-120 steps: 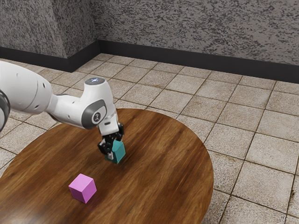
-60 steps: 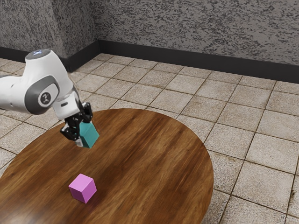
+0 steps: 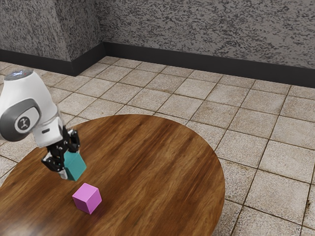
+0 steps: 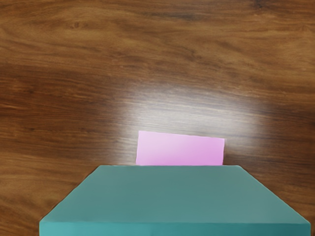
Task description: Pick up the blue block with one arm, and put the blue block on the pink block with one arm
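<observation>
Seen from the side: black two-finger gripper [image 3: 64, 164] at the end of the white arm [image 3: 24, 113], clamped on a small teal-blue cube [image 3: 76, 168] and pinching it from two opposite faces. Carried tilted, one corner lowest, off the surface of the round dark wooden table [image 3: 162, 162], over the part of the tabletop close to the edge at the exterior view's left.

Near it, toward the table's front edge: a small pink cube [image 3: 87, 197], resting flat on the wood. No contact between the two. Teal-blue cube higher and a little toward the exterior view's left of the pink cube, not squarely above it.

From the hand's camera: teal-blue cube [image 4: 172, 199] large and close under the hand, covering the near part of the pink cube [image 4: 179, 148]. Pink cube's top face showing just past the held one, on the table's bare wood grain [image 4: 147, 64] with a bright patch of reflected light around it.

Beyond the table's far edge: beige tiled floor [image 3: 256, 128] and speckled grey wall [image 3: 197, 24] with a dark skirting strip [image 3: 206, 61] along its foot.
</observation>
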Motion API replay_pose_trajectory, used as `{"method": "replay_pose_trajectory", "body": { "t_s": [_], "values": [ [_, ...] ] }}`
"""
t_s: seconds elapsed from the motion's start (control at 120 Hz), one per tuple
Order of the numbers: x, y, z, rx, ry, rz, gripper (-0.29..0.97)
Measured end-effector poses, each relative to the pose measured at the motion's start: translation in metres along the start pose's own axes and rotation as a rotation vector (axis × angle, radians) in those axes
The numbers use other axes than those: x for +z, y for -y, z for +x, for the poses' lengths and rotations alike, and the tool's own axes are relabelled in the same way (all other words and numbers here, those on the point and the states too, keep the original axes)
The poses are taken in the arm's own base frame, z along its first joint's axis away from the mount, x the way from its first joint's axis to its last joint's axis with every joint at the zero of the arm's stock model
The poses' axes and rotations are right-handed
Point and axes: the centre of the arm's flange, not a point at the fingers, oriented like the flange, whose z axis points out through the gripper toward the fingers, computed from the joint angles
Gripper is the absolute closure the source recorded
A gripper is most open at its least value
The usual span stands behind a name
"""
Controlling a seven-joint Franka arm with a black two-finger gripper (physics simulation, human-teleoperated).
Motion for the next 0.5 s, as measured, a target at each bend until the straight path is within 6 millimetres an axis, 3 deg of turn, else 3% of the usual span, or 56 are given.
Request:
{"method": "replay_pose_trajectory", "body": {
  "t_s": [0.258,0.5],
  "values": [
    [0.051,0.012,-0.004,-0.009,0.015,-0.043,0.42],
    [0.076,0.02,-0.005,-0.012,0.024,-0.034,0.42]
  ]
}}
